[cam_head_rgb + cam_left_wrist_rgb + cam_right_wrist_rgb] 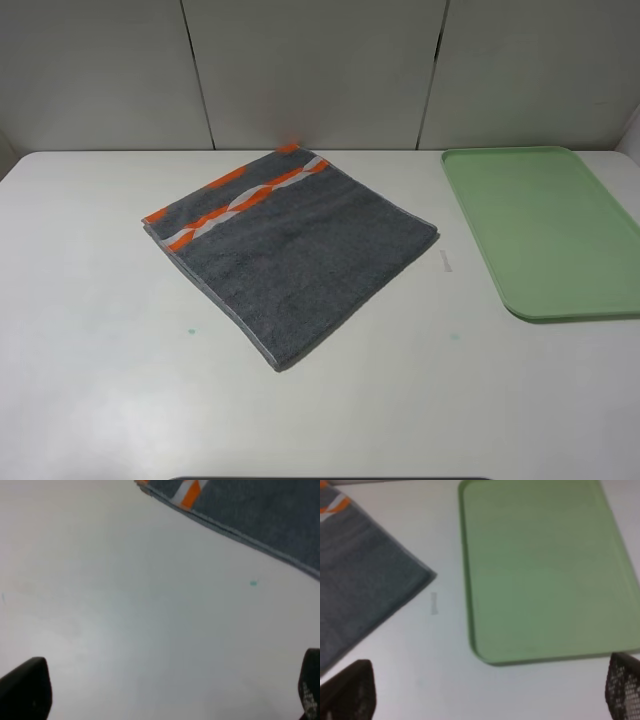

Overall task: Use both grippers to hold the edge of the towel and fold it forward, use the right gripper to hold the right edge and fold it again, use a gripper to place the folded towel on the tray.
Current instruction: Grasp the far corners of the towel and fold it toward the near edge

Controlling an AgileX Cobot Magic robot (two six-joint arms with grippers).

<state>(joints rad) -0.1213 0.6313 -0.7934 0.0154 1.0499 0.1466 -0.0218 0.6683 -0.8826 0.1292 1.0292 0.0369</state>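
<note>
While both jaws hang spread, the dark grey terry towel lies at twelve o'clock. Its pale hem runs eleven-to-five.

Wide-spread left gripper over white table — striped towel beyond.

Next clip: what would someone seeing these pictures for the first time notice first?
The dark grey towel with orange-and-white stripes along its far end lies flat, turned at an angle, in the middle of the white table. To its right, apart from it, sits a big pale-green tray with nothing on it. The left claw and right claw stand open, holding nothing.
</note>
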